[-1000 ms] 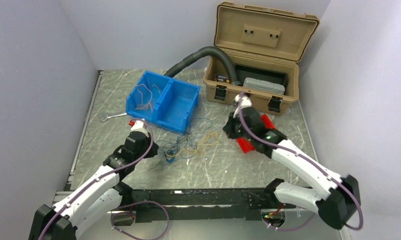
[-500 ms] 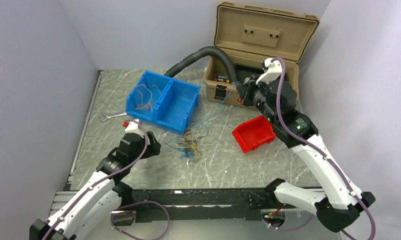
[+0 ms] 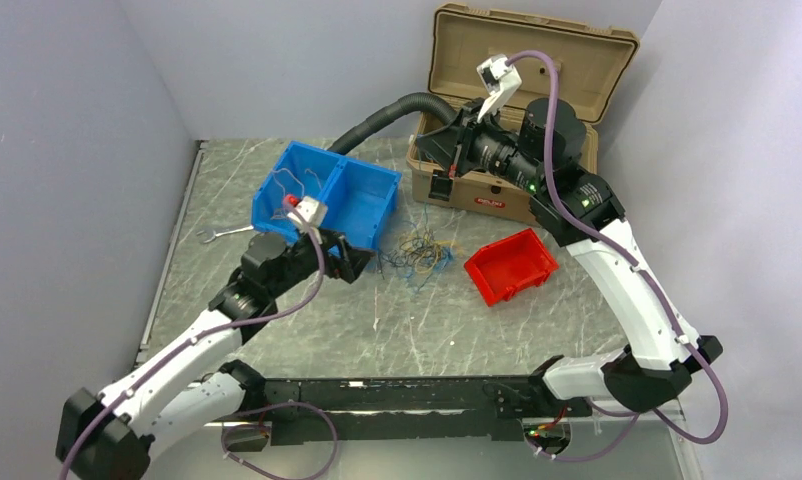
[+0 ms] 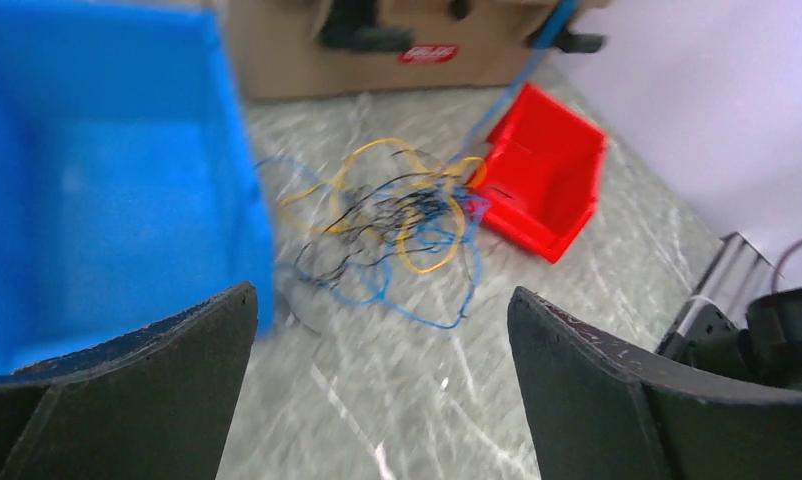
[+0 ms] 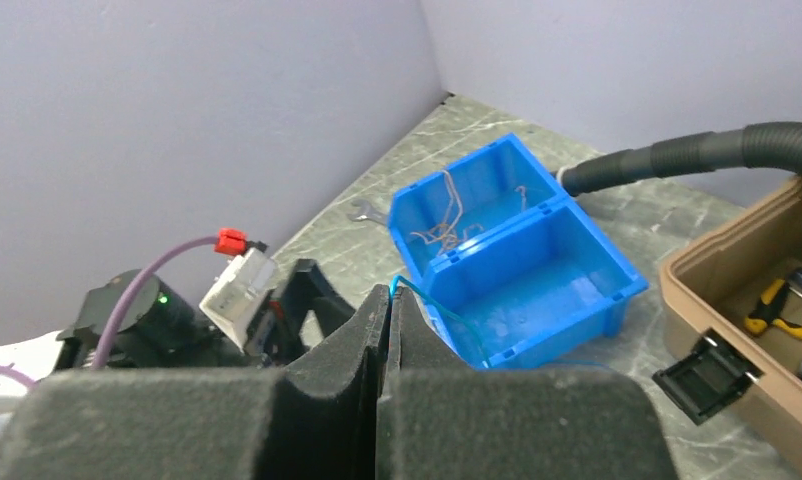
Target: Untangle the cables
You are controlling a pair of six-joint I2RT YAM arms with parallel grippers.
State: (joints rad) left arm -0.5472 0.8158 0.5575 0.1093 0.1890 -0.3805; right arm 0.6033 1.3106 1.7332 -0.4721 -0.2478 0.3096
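Nothing can be read: the red label (image 4: 426, 52) on the tan case (image 4: 277, 60) is too blurred.

In mid-frame, the cables (image 4: 397, 225) are showing yellow, blue and black strands against a grey table (image 4: 397, 400) that is carrying white marble veining. A bright blue bin (image 4: 97, 180) is filling the left, and a red bin (image 4: 542, 180) is glowing at upper right, below a tan case (image 4: 307, 60).

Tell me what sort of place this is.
Probably a robotics lab workcell: a walled-in tabletop, a tan toolbox, a blue parts bin, and thin tangled cables laid out.
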